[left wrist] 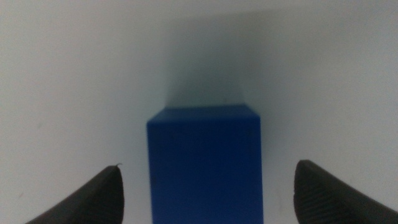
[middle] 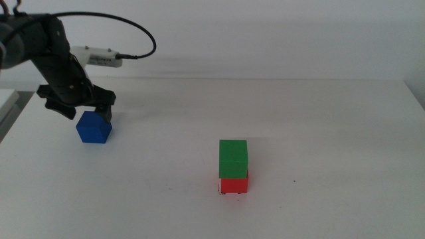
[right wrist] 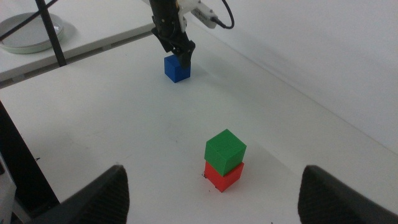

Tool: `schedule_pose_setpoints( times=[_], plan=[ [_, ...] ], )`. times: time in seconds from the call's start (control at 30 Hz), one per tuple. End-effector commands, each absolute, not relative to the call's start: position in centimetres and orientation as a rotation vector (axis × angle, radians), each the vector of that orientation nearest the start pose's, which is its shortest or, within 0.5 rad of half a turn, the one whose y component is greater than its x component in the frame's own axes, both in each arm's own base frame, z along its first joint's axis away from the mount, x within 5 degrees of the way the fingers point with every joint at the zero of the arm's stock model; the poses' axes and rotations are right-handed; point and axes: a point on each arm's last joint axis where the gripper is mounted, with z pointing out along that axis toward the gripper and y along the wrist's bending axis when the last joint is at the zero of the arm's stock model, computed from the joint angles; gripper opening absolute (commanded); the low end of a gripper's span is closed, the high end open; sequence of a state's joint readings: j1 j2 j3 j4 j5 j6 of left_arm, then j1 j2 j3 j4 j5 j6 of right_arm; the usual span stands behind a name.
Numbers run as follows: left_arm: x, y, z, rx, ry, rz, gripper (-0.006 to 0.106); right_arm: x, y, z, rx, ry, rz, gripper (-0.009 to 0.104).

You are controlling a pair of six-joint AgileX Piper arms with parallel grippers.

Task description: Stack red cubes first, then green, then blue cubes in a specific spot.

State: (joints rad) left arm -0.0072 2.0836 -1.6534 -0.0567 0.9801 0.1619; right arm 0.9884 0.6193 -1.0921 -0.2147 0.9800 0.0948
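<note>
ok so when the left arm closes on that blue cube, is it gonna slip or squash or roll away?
The blue cube looks solid and flat-faced, so it probably won't squash or roll. Its faces look matte, so slipping seems unlikely. The left gripper straddles it, open, fingers clear of both sides.

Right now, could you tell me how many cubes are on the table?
3. The red cube sits near the table's middle, the green cube is stacked on it, slightly askew, and the blue cube stands far left between the open jaws of the left tool. None appear hidden.
</note>
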Motion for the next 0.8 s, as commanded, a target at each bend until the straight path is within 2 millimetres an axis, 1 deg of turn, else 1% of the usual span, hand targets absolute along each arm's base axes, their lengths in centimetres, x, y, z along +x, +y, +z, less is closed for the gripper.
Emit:
schedule_pose_setpoints(
  times=[0.0, 0.13, 0.23, 0.3, 0.37, 0.4, 0.43, 0.47, 0.53, 0.57, 0.63, 0.7, 0.77],
  plan=[
    [44.4, -0.7, 19.0, 0.210, 2.867, -0.058, 0.092, 5.7, 5.5, 43.4, -0.868, 1.797, 0.432, 0.082],
    [44.9, -0.7, 17.3, 0.223, 2.872, -0.064, 0.092, 5.7, 5.5, 43.4, -0.868, 1.797, 0.432, 0.082],
    [45.0, -0.7, 16.8, 0.236, 2.870, -0.069, 0.089, 5.7, 5.5, 43.4, -0.868, 1.797, 0.432, 0.082],
    [45.0, -0.8, 16.8, 0.235, 2.873, -0.072, 0.080, 5.7, 5.5, 43.4, -0.868, 1.797, 0.432, 0.082],
    [44.9, -0.7, 17.0, 0.204, 2.890, -0.090, 0.064, 5.7, 5.5, 43.4, -0.868, 1.797, 0.432, 0.082],
    [44.7, -0.7, 17.4, 0.167, 2.899, -0.097, 0.054, 5.7, 5.5, 43.4, -0.868, 1.797, 0.432, 0.082],
    [44.4, -0.7, 17.9, 0.136, 2.915, -0.104, 0.043, 5.7, 5.5, 43.4, -0.868, 1.797, 0.432, 0.082],
    [44.2, -0.7, 18.4, 0.116, 2.926, -0.105, 0.035, 5.7, 5.5, 43.4, -0.868, 1.797, 0.432, 0.082],
    [43.4, -0.8, 20.2, 0.067, 2.922, -0.127, 0.016, 5.7, 5.5, 43.4, -0.868, 1.797, 0.432, 0.082],
    [42.9, -1.0, 21.0, 0.050, 2.907, -0.155, 0.010, 5.7, 5.5, 43.4, -0.868, 1.797, 0.432, 0.082],
    [41.5, -2.0, 23.3, 0.003, 2.869, -0.234, -0.002, 5.7, 5.5, 43.4, -0.868, 1.797, 0.432, 0.082],
    [39.5, -3.8, 25.7, -0.028, 2.838, -0.226, -0.002, 5.7, 5.5, 43.4, -0.868, 1.797, 0.432, 0.082],
    [37.1, -6.7, 28.1, -0.033, 2.805, -0.159, -0.002, 5.7, 5.5, 43.4, -0.868, 1.797, 0.432, 0.082]
  ],
)
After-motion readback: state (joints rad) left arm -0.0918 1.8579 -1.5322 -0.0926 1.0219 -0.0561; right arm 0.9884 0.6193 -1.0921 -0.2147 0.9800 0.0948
